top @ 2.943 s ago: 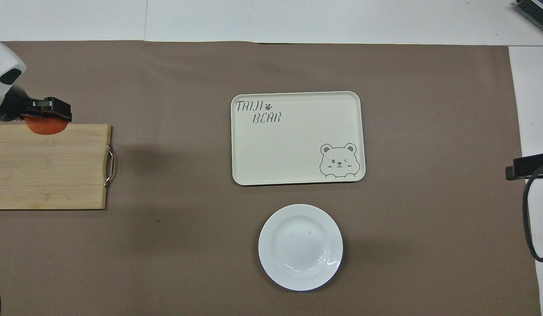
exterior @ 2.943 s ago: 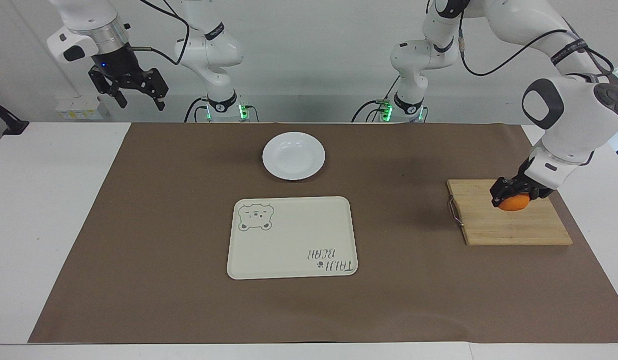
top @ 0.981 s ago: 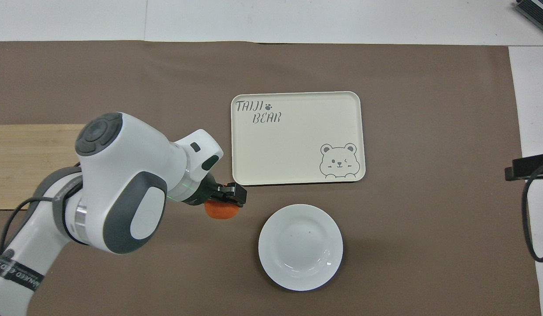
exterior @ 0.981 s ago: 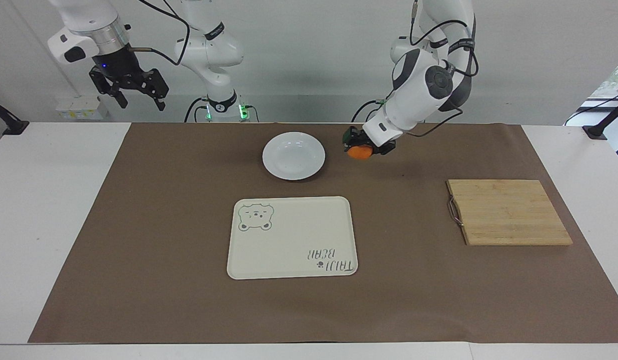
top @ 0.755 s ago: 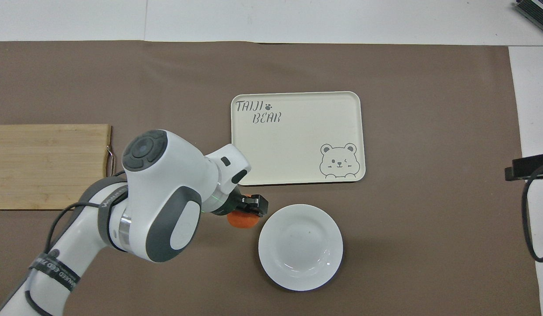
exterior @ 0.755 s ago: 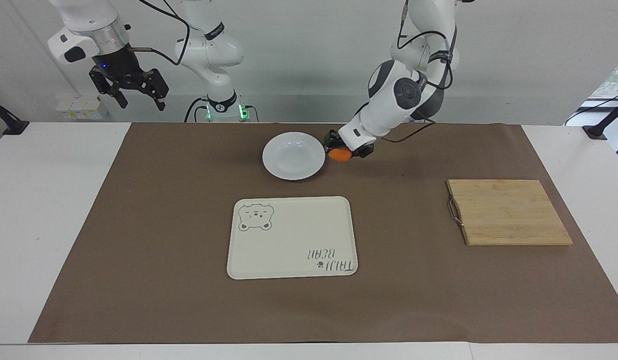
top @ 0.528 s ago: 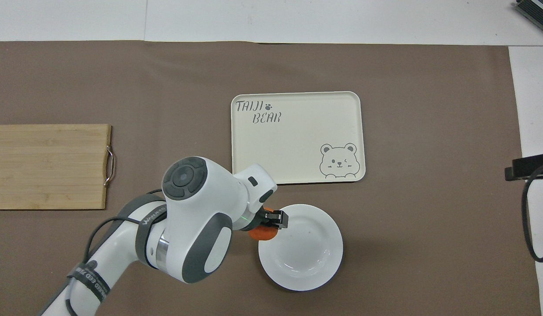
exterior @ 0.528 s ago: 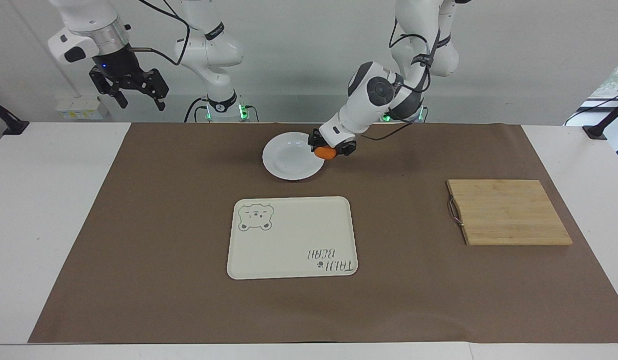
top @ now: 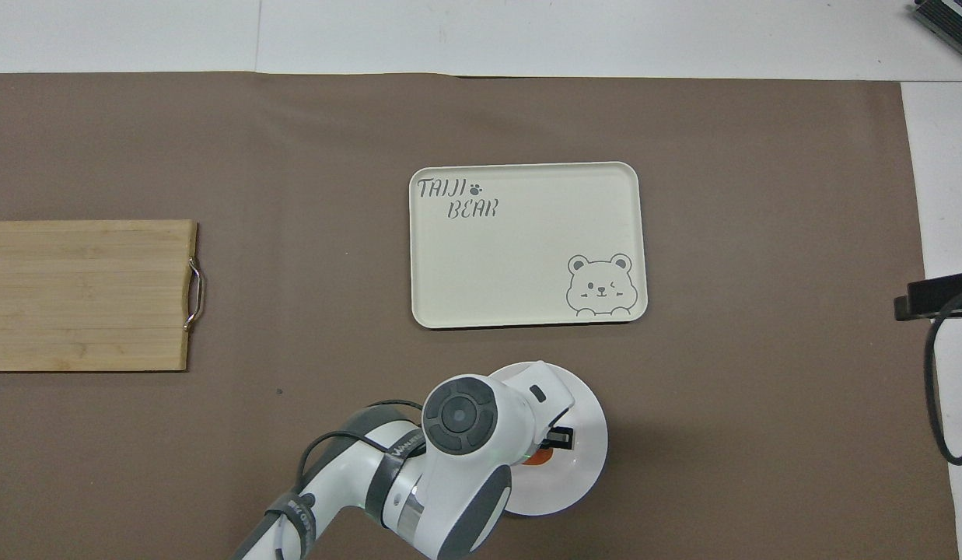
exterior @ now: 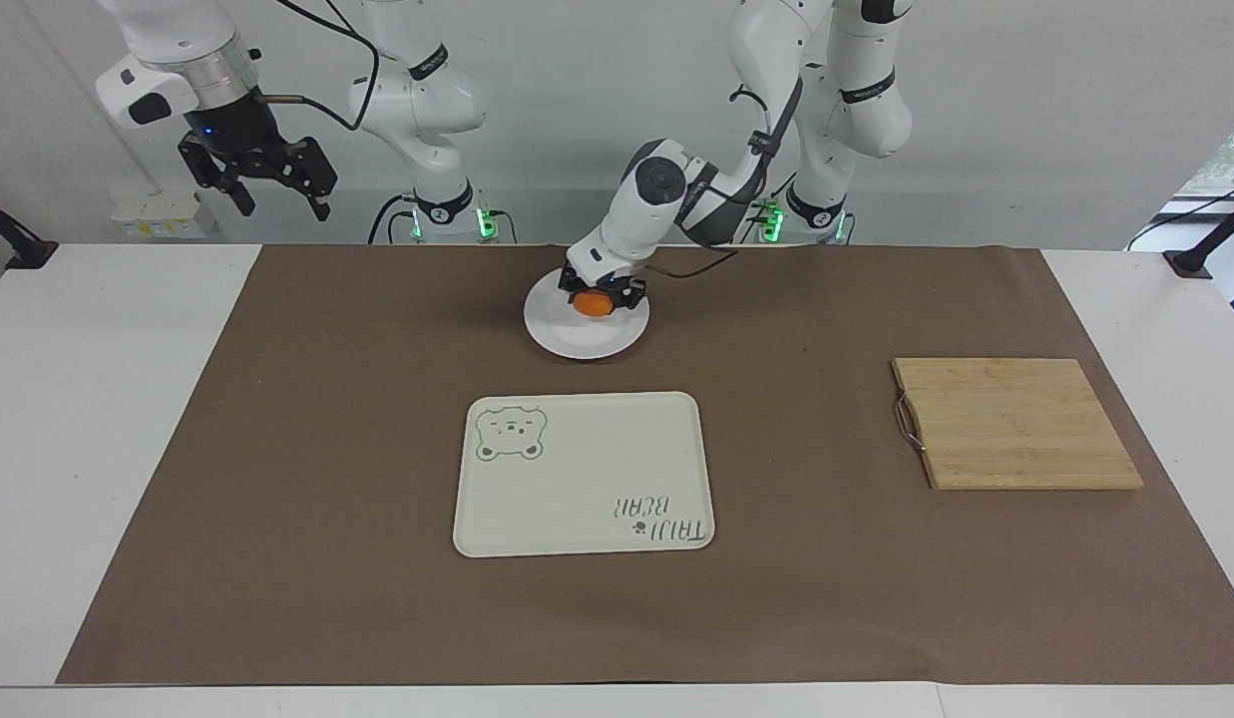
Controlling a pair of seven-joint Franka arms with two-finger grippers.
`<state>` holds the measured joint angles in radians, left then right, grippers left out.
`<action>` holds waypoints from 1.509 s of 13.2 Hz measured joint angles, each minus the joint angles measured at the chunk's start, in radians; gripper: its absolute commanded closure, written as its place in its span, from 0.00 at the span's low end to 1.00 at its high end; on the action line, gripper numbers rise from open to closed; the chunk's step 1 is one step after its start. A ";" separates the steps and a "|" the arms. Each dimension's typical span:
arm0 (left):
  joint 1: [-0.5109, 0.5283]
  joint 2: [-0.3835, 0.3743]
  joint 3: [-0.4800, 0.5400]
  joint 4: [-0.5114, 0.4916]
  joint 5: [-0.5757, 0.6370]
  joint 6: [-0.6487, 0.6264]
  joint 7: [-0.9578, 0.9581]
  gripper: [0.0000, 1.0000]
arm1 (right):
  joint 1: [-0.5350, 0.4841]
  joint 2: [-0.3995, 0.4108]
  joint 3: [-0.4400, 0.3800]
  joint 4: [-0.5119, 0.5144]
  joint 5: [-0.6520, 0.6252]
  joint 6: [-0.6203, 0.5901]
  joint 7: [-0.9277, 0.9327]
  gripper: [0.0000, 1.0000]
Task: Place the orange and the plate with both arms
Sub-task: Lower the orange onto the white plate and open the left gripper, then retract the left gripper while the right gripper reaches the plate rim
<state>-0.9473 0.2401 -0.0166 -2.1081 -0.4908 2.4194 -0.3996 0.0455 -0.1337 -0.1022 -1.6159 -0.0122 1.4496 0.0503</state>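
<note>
The white plate (exterior: 577, 339) (top: 589, 459) lies on the brown mat near the robots' edge. Over its middle my left gripper (exterior: 599, 295) is shut on the orange (exterior: 595, 305) (top: 537, 458), which hangs just above the dish. In the overhead view the left arm's wrist hides most of the plate and nearly all of the fruit. My right gripper (exterior: 274, 189) waits high in the air at the right arm's end of the table, its fingers spread open and nothing between them.
A cream rectangular tray (exterior: 583, 474) (top: 527, 243) with a bear drawing lies farther from the robots than the plate. A bamboo cutting board (exterior: 1016, 423) (top: 88, 294) with a metal handle sits toward the left arm's end.
The left gripper has carried the orange from over the cutting board to over the plate's middle. The right arm has stayed still.
</note>
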 measured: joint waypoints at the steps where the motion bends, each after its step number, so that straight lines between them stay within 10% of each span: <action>1: -0.021 0.024 0.000 0.000 0.000 0.025 -0.011 0.00 | 0.000 0.000 0.000 0.000 0.000 0.000 0.000 0.00; 8: 0.052 -0.078 0.039 0.042 0.050 -0.086 -0.035 0.00 | -0.002 -0.005 -0.003 -0.034 0.090 -0.002 -0.055 0.00; 20: 0.535 -0.125 0.046 0.222 0.281 -0.318 0.213 0.00 | -0.044 -0.142 -0.012 -0.492 0.443 0.012 -0.278 0.00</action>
<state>-0.4121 0.1147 0.0299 -1.8864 -0.2094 2.1015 -0.1865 0.0013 -0.2760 -0.1139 -2.1079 0.4307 1.4618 -0.2281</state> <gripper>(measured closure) 0.000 0.000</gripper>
